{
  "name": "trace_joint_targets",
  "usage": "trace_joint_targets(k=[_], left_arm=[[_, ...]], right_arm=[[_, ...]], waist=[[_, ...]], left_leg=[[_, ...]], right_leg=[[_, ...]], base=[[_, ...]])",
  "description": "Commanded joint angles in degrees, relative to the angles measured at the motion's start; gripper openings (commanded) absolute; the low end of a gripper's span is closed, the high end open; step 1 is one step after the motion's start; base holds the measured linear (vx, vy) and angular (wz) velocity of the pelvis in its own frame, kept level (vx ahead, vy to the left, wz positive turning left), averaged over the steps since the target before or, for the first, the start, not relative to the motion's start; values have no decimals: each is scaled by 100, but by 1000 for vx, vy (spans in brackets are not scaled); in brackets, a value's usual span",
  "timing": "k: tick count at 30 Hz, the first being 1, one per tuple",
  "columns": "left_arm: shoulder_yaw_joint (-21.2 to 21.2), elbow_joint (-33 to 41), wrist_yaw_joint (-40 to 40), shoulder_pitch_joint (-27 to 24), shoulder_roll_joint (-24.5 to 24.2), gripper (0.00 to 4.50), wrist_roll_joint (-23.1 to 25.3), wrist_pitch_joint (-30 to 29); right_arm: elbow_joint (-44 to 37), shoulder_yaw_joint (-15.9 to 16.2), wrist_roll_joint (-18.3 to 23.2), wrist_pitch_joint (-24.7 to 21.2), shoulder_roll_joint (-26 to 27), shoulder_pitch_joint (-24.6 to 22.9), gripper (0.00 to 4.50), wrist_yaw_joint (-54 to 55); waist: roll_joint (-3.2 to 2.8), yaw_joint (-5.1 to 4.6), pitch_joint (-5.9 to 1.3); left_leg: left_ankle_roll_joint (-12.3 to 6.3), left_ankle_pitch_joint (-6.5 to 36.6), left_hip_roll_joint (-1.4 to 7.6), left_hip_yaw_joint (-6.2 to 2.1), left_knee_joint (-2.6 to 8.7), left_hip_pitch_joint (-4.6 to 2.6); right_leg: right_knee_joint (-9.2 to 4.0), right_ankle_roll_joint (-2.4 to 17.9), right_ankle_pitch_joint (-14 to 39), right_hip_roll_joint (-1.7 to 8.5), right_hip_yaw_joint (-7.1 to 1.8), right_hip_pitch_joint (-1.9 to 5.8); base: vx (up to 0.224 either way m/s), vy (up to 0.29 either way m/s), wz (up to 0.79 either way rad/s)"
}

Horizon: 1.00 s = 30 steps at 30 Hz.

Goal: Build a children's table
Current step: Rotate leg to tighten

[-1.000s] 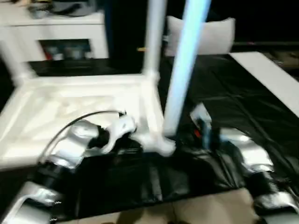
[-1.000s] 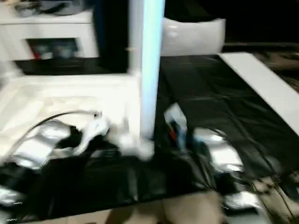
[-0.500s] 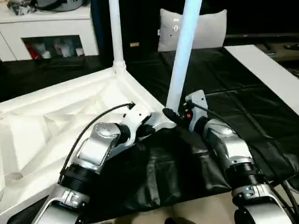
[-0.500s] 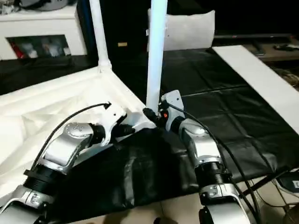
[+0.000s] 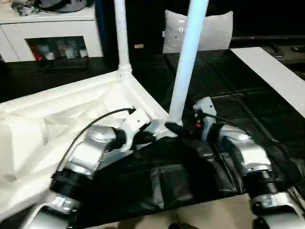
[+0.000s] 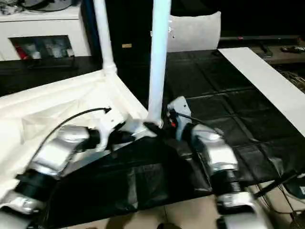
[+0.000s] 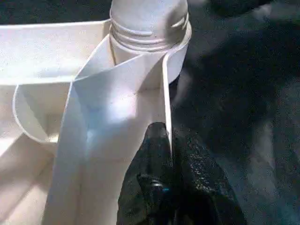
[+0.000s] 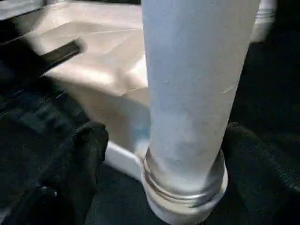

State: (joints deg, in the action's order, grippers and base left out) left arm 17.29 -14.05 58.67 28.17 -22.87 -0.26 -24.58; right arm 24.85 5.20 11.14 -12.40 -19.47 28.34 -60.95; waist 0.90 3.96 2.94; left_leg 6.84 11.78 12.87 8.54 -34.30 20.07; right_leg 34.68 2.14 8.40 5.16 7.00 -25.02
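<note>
The right gripper [image 8: 159, 154] has just let go: its fingers [image 8: 70, 159], pinched on the near leg [image 5: 183, 71] a moment ago, now stand spread either side of it with gaps showing. The leg stays upright, its threaded foot seated in the corner socket [image 8: 183, 199] directly between those fingers. The left gripper [image 7: 171, 150] remains pressed together on the thin rim of the upturned tabletop [image 5: 57, 114], just short of that socket. A second leg [image 5: 121, 33] stands at the far corner, beyond both grippers. This leg looks fitted; more corners likely remain.
</note>
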Motion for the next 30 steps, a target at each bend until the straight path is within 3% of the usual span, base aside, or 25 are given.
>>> trace_joint_targets(k=[1, 5, 11, 12, 18, 30], left_arm=[[151, 162, 530, 96, -72, 0, -102, 274], [304, 37, 1296, 156, -403, 0, -211, 659], [610, -338, 2191, 287, -734, 0, -235, 1303], [629, -317, 2276, 283, -744, 0, -252, 1312], [665, -347, 2489, 329, -681, 0, -316, 1545], [659, -474, 2559, 343, -715, 0, -283, 1688]], right_arm=[[-152, 87, 73, 65, -141, -1, 447, -414], [-220, 264, 105, 105, -464, -8, 447, -1068], [-368, 559, 326, -4, -707, -30, 447, -2000], [-359, 573, 336, -28, -698, -21, 421, -2045], [-299, 688, 422, -120, -602, 12, 369, -2266], [-395, 774, 578, -483, -584, 4, 269, -2534]], waist=[[23, 29, -407], [20, 125, -399], [21, 213, -397], [23, 220, -399], [34, 246, -407], [52, 255, -414]], left_leg=[[-577, 642, -14, 126, 344, 43], [-465, 800, -11, 127, 353, 8], [-422, 914, -5, 126, 363, 23], [-395, 922, 1, 127, 365, 16], [-283, 945, 0, 118, 370, 24], [-289, 819, 1, 115, 367, 49]], right_leg=[[-396, 949, 1513, 245, -301, 478], [-420, 902, 1756, 248, -302, 456], [-422, 795, 1952, 256, -308, 463], [-422, 791, 1969, 259, -309, 458], [-430, 735, 2076, 265, -302, 464], [-412, 713, 2005, 259, -296, 473]], base=[[0, 0, 0], [0, 0, 0], [0, 0, 0], [0, 0, 0], [0, 0, 0], [0, 0, 0]])
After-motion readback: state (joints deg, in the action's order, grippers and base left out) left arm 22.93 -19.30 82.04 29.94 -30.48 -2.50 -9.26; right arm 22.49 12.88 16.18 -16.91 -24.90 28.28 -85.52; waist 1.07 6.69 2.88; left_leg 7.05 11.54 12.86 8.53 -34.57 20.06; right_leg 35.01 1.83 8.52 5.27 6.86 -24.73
